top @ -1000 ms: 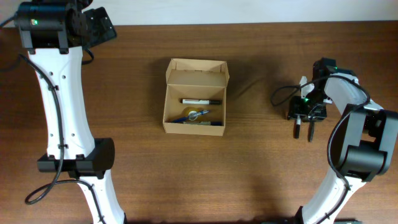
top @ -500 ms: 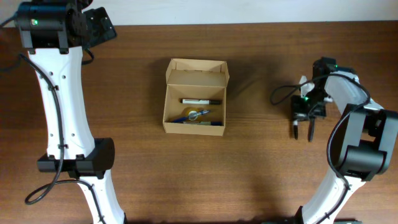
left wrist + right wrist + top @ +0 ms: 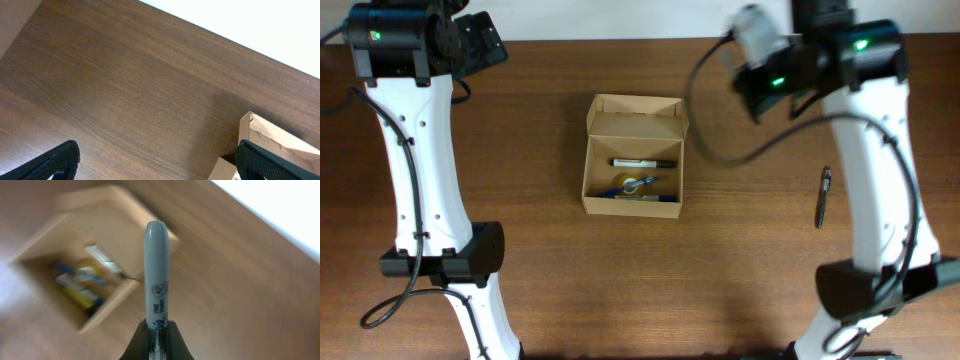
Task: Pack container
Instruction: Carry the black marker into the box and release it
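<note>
Container (image 3: pixel 112 305) beyond right fingers (image 3: pixel 136 345) with marker (image 3: pixel 156 270)

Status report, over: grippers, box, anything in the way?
Left gripper open, empty. Right gripper shut on a marker, raised. Box open, pens inside. One pen loose on the table; nothing over the opening.

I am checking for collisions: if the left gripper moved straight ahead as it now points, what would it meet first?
Probably the bare table; the left gripper points beside the container, not at it.
</note>
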You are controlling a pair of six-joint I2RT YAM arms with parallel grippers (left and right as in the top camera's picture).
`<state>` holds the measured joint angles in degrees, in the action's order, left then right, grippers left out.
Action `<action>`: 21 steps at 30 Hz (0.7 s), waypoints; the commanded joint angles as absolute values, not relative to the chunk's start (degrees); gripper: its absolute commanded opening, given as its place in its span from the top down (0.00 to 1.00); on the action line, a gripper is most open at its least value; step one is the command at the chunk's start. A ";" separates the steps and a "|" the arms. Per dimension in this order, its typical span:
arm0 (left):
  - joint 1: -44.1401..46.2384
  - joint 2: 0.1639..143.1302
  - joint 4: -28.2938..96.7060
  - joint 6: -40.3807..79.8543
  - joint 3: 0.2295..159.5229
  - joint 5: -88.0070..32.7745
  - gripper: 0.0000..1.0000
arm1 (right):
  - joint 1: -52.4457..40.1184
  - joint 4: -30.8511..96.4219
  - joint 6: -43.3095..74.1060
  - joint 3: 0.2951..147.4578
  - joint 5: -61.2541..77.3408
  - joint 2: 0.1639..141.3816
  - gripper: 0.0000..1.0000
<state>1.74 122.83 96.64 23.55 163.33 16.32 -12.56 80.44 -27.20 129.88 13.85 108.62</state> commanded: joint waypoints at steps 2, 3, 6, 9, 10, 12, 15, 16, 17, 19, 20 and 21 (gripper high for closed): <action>1.43 123.09 96.66 23.24 163.11 16.29 0.00 | -23.75 83.46 -44.73 128.49 15.27 110.52 0.96; 1.43 123.09 96.66 23.24 163.11 16.29 0.00 | -26.39 83.70 -46.50 127.55 15.25 110.87 0.96; 1.43 123.09 96.66 23.24 163.11 16.27 0.00 | -31.77 83.53 -49.65 125.34 15.18 112.29 0.96; 1.43 123.09 96.66 23.24 163.11 16.29 0.00 | -35.68 82.41 -50.61 123.39 14.31 114.78 0.96; 1.43 123.09 96.66 23.24 163.11 16.27 0.00 | -36.82 81.52 -50.61 122.80 14.02 116.16 0.96; 1.43 123.09 96.66 23.24 163.11 16.27 0.00 | -37.60 79.99 -50.61 122.74 12.69 118.39 0.96; 1.43 123.09 96.66 23.24 163.11 16.27 0.00 | -37.67 76.90 -50.61 122.74 9.78 122.50 0.96; 1.43 123.09 96.66 23.24 163.11 16.27 0.00 | -37.43 76.66 -50.61 122.74 9.67 123.48 0.96; 1.43 123.09 96.66 23.24 163.11 16.29 0.00 | -37.08 76.69 -50.59 122.74 9.72 124.77 0.96; 1.43 123.09 96.66 23.24 163.11 16.27 0.00 | -36.58 77.17 -50.59 122.74 9.69 127.13 0.96; 1.43 123.09 96.66 23.24 163.11 16.27 0.00 | -36.21 77.30 -50.59 122.72 9.72 128.27 0.96; 1.43 123.09 96.66 23.24 163.11 16.29 0.00 | -35.86 77.12 -50.57 122.72 9.72 129.54 0.96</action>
